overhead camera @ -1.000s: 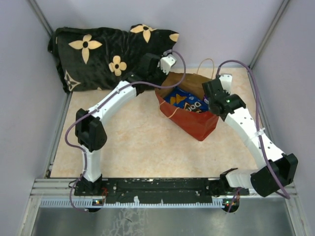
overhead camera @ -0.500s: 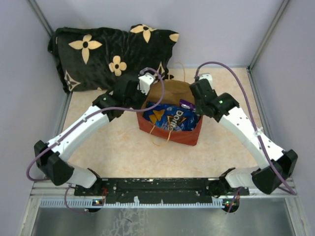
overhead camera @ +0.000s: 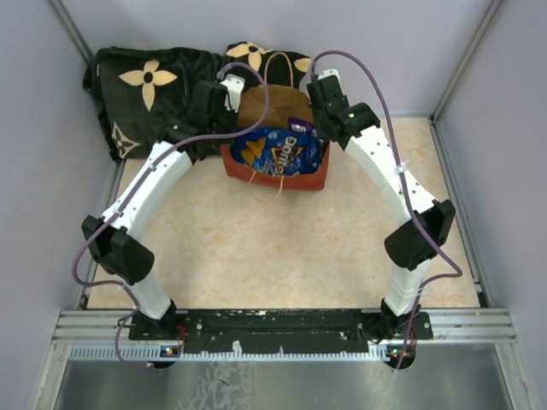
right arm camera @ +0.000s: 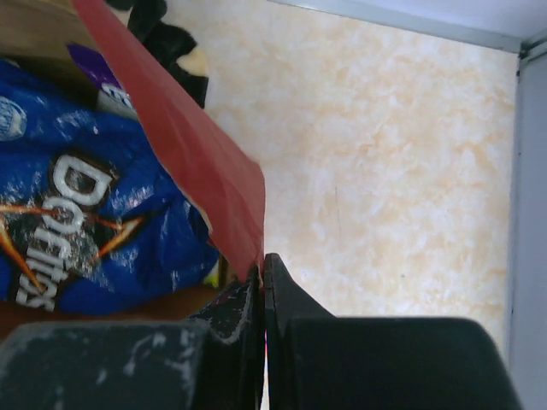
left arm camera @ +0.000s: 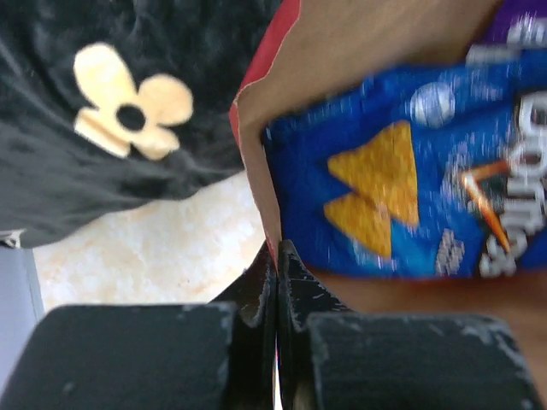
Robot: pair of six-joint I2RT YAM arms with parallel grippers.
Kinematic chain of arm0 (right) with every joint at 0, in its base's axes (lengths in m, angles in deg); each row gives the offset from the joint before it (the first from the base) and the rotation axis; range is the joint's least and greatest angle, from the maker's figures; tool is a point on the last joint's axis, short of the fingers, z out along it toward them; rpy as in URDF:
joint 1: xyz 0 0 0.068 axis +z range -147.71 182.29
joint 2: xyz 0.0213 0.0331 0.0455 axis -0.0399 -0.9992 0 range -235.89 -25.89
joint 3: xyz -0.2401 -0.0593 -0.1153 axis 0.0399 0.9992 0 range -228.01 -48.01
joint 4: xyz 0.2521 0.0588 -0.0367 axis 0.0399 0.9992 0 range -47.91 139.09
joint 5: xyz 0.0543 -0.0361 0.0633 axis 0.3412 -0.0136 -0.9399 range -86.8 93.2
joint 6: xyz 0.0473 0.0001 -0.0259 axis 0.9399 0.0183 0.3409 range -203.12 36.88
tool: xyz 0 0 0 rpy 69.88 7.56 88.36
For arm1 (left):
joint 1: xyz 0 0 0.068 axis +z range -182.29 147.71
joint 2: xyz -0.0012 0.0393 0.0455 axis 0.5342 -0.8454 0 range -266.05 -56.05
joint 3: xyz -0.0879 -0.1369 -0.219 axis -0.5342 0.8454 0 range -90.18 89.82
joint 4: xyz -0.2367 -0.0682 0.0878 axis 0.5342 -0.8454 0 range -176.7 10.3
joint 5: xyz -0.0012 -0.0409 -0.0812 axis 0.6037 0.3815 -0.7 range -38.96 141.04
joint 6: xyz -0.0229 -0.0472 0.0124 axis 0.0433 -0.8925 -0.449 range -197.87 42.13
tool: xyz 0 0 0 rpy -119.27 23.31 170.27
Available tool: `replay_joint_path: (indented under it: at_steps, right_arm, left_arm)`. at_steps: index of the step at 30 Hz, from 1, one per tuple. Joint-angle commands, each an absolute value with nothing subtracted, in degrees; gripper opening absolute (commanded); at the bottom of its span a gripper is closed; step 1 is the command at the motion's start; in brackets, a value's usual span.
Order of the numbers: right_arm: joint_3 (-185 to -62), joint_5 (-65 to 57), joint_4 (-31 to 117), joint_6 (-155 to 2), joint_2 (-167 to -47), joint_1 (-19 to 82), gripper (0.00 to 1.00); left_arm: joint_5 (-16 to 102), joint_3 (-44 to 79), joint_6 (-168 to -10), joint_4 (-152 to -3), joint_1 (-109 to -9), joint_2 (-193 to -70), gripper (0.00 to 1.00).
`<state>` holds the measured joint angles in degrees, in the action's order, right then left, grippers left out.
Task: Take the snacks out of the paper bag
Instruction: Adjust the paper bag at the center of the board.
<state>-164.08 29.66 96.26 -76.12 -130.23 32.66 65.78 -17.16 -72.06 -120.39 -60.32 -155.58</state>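
Shifted toward pillow [overhead camera: 154,94], paper bag [overhead camera: 299,180] holds Doritos [overhead camera: 282,152]; left end effector [left arm camera: 276,256], right end effector [right arm camera: 261,266] clamp rim.

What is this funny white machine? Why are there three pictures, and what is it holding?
It is a robot with two white arms, bolted to the near edge of a table. The big picture looks down from above: the left arm is on the left and the right arm is on the right. The other two pictures come from small cameras on the wrists, so you see each arm's black jaws up close. Both pairs of jaws are shut, each pinching one side edge of a red paper bag. The bag is open. Inside lies a blue chip bag, with something purple tucked behind it. A black pillow with pale flowers lies behind the bag.
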Motion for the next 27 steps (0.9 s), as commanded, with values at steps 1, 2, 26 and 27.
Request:
replay_joint_path:
  at_steps: [1, 2, 26, 27]
  right_arm:
    - [-160.0, 33.27, 85.94, -77.56, -118.91, 33.92, 0.0]
    - [-149.59, 34.1, 80.7, -76.73, -113.16, 35.31, 0.0]
    - [-121.86, 29.65, 66.58, -75.54, -92.07, 42.19, 0.99]
    - [-125.04, 29.01, 67.88, -76.27, -94.94, 42.19, 0.99]
  left_arm:
    - [70.18, -3.93, -73.95, -103.49, -61.95, -140.23, 0.0]
    - [69.76, 6.4, -75.11, -97.37, -62.7, -134.86, 0.0]
    - [75.85, 21.42, -77.48, -90.09, -75.71, -121.96, 1.0]
    - [74.22, 17.28, -75.33, -91.14, -75.64, -125.4, 1.0]
